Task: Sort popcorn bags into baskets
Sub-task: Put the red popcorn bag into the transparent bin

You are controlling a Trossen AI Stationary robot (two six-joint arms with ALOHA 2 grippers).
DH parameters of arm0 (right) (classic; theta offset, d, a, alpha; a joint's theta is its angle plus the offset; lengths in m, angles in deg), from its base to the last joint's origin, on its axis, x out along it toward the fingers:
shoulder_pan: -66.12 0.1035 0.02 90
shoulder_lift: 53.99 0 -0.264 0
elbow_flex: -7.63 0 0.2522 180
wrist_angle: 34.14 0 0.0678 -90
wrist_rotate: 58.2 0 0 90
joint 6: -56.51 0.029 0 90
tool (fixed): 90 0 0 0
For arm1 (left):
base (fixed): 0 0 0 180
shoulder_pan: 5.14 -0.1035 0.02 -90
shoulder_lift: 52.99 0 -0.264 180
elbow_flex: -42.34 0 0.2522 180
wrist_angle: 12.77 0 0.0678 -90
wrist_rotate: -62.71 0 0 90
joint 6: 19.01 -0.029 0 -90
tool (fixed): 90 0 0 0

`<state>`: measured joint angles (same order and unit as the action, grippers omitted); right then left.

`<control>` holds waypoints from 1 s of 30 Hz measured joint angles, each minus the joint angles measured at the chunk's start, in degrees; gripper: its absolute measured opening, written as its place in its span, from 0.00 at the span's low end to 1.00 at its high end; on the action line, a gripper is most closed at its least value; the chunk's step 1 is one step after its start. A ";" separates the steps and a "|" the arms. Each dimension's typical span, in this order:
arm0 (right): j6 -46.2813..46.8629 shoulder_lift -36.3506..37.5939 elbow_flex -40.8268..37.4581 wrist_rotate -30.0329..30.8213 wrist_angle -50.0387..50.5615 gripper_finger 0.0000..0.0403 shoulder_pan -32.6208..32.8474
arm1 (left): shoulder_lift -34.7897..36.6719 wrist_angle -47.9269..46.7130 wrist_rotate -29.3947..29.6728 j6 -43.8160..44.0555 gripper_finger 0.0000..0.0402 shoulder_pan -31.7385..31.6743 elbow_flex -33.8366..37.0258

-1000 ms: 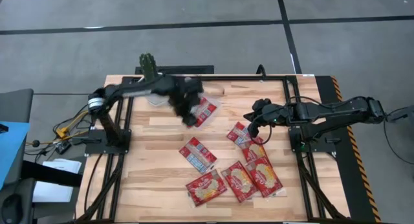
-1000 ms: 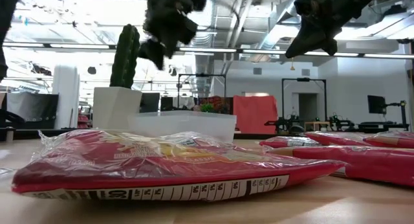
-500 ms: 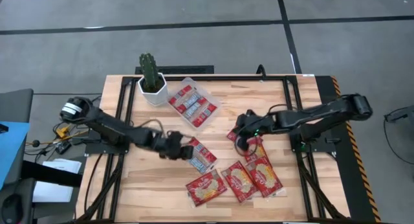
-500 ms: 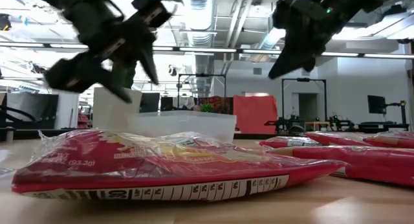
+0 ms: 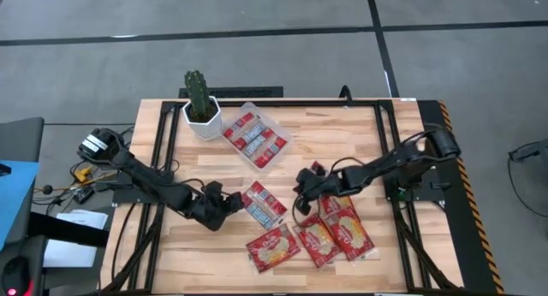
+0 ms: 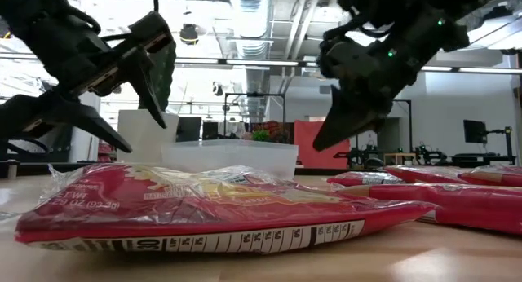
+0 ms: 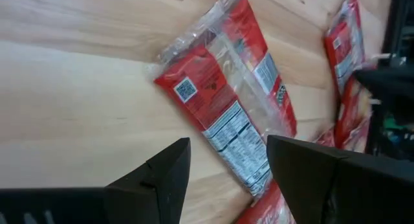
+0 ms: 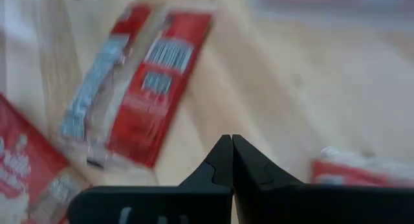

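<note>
Lying loose toward the table's (image 5: 385,125) near edge, several popcorn bags (image 5: 321,238) await sorting. Mid-table, the left gripper (image 5: 229,204), open and empty, nears a small bag (image 5: 262,204); the right gripper (image 5: 305,184) is closed, empty. Farther back, the clear tray (image 5: 257,139) holds a few.

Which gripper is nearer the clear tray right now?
Left, narrowly. The left gripper hangs open below the clear tray, near a loose popcorn bag; the right gripper is shut, off toward the bag pile.

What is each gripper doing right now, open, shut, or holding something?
Left gripper: open, empty, over a small popcorn bag.
Right gripper: shut, holding nothing, above the table.
</note>
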<state>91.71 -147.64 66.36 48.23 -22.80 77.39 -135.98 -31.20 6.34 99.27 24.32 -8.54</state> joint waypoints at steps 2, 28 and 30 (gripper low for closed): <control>-0.08 -2.55 1.77 -0.06 0.00 0.05 0.73 | -0.86 0.29 0.22 1.28 0.48 0.45 0.00; -12.72 -22.14 21.67 -9.85 0.76 0.04 1.85 | -17.73 20.96 1.35 4.10 0.48 -1.23 -0.48; -13.60 -22.13 22.05 -9.78 0.70 0.06 1.82 | -17.78 20.95 1.49 3.29 0.46 -1.23 -0.48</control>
<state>78.11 -169.77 88.41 38.45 -22.10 79.21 -153.76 -10.25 7.82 102.57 23.09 -9.03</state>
